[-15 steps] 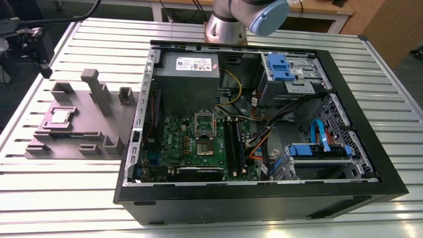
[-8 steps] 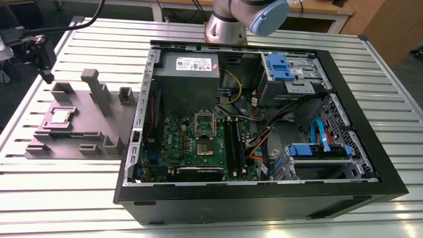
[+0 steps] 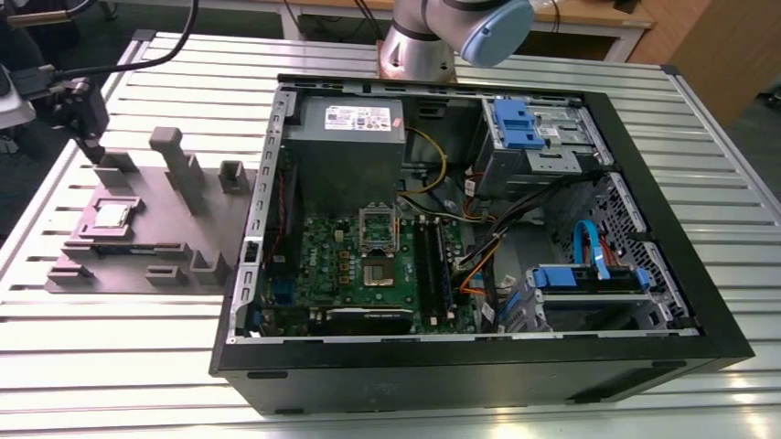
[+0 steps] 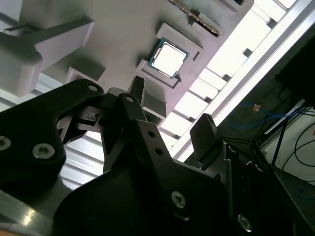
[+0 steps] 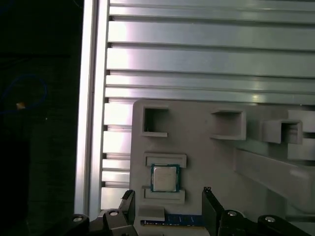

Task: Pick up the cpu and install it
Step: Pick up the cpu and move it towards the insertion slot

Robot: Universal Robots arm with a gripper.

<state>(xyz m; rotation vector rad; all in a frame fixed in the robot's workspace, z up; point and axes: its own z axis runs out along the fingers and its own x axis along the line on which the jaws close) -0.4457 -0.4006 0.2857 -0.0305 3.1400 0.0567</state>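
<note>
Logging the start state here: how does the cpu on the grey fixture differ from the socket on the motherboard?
The cpu lies in a recess of the grey fixture, outside the case; the socket sits on the motherboard inside it. The cpu has a bright silver top; the socket looks dark. Both are squarish and lie flat; the open gripper holds neither.

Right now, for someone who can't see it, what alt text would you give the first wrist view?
A small silver cpu sits in a recess of a grey fixture block on a slatted metal table. The open pincer hovers short of it, fingers apart, holding nothing.
</note>
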